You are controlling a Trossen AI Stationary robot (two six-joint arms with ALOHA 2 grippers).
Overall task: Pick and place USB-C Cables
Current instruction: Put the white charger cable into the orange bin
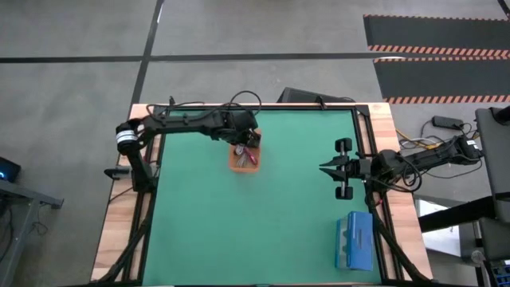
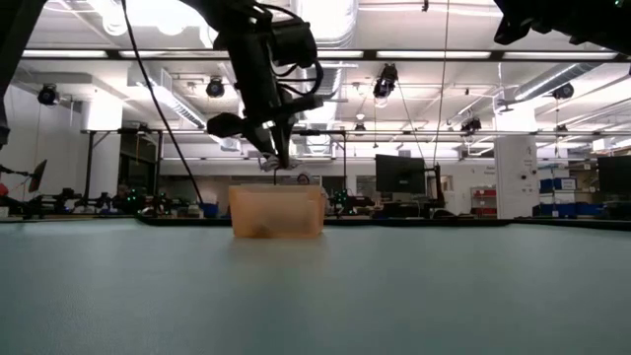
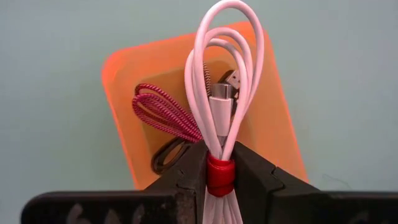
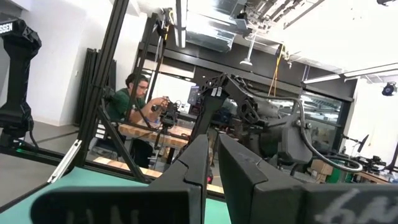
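Note:
My left gripper (image 3: 219, 155) hangs above the orange bin (image 3: 124, 81), shut on the white cable bundle (image 3: 224, 62). The bundle's loops reach out past the fingertips over the bin. Inside the bin lie a dark red braided cable (image 3: 165, 112) and a black cable (image 3: 165, 158). A silver plug (image 3: 234, 79) shows behind the white loops. The high view has the left gripper (image 1: 249, 143) over the bin (image 1: 243, 159) at the table's far middle. In the low view the gripper (image 2: 276, 158) stands just above the bin (image 2: 276, 212). My right gripper (image 1: 331, 169) waits shut near the table's right edge. My left gripper pinches the white cable bundle between its two fingers at the red band (image 3: 219, 174) that ties the coil. The fingers point down from above. The bundle is lifted clear, and its looped end (image 3: 227, 18) and a white plug (image 3: 221, 99) hang below the fingertips over the bin.
A blue box (image 1: 355, 241) lies at the table's near right corner. Green mat (image 1: 239, 231) stretches open across the near and middle table. Black frame rails (image 1: 151, 191) run along the table's sides. A person (image 4: 134, 99) sits in the room beyond.

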